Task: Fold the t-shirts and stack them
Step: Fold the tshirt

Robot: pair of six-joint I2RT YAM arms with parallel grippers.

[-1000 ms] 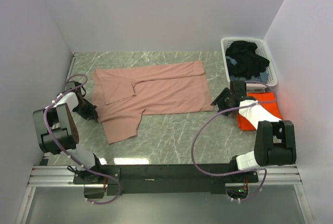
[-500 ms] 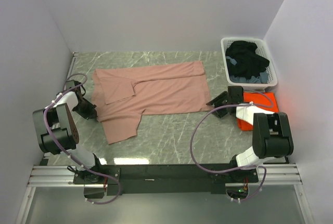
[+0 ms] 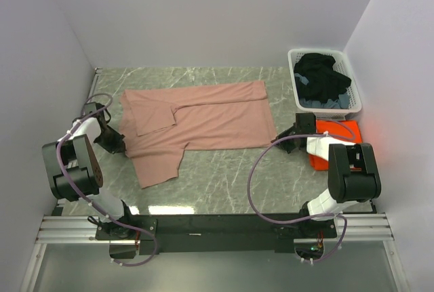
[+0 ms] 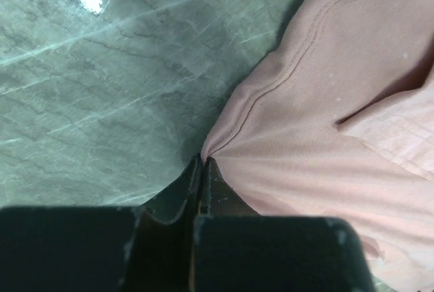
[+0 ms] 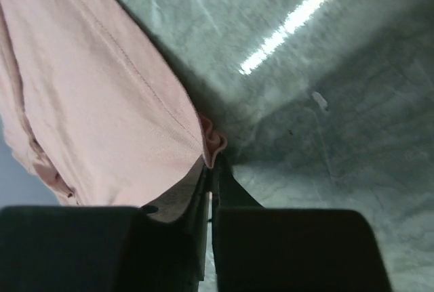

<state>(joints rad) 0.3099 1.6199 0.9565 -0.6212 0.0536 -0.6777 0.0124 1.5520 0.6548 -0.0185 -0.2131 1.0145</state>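
While the overhead view showed the dusty-pink cotton tee (image 3: 203, 119) spread flat on the green marbled counter (image 3: 224, 177), only the wrist views revealed the grips: the left gripper (image 4: 202, 169) clamped tight on a gathered, stitched edge, the right gripper (image 5: 211, 169) pinching a hemmed corner. The bright-orange tee (image 3: 344, 128) lay flat at the counter's right side.
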